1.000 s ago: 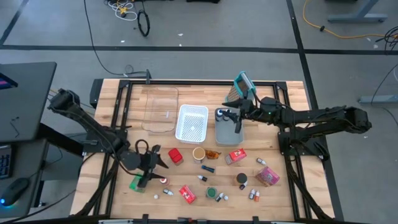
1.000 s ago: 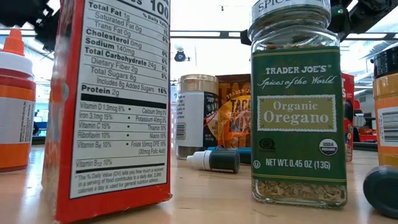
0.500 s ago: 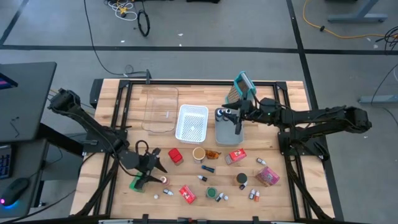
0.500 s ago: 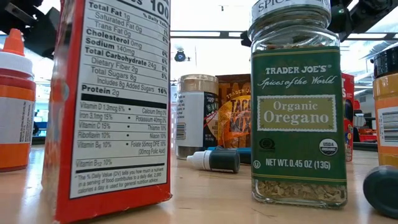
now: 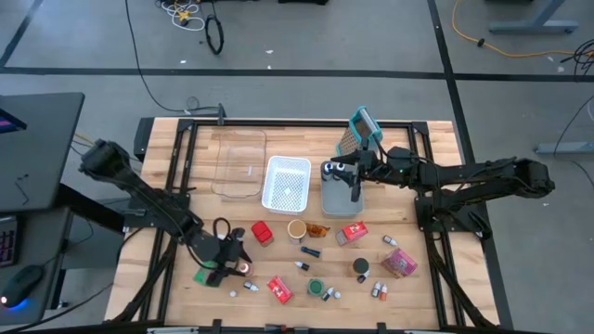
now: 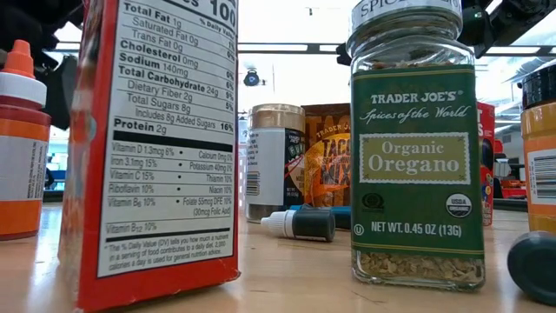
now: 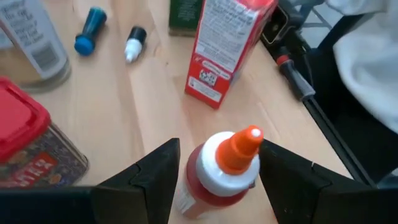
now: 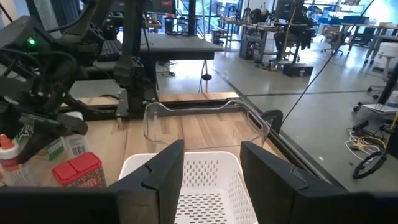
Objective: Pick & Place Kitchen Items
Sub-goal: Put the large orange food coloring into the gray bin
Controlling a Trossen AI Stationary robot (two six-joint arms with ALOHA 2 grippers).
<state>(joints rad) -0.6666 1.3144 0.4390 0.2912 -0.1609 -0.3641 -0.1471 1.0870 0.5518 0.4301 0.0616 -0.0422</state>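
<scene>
Left gripper (image 7: pixel 214 163): low over the table's near-left part, jaws parted, one finger either side of an upright red bottle (image 7: pixel 216 168) with white shoulder and orange tip; contact could not be told. Just beyond it stood a red box (image 7: pixel 227 45), with two small dropper bottles (image 7: pixel 132 43) farther off.

Right gripper (image 8: pixel 210 163): jaws apart, empty, above the grey bin (image 8: pixel 196 180); clear bin (image 8: pixel 205 123) beyond.
</scene>
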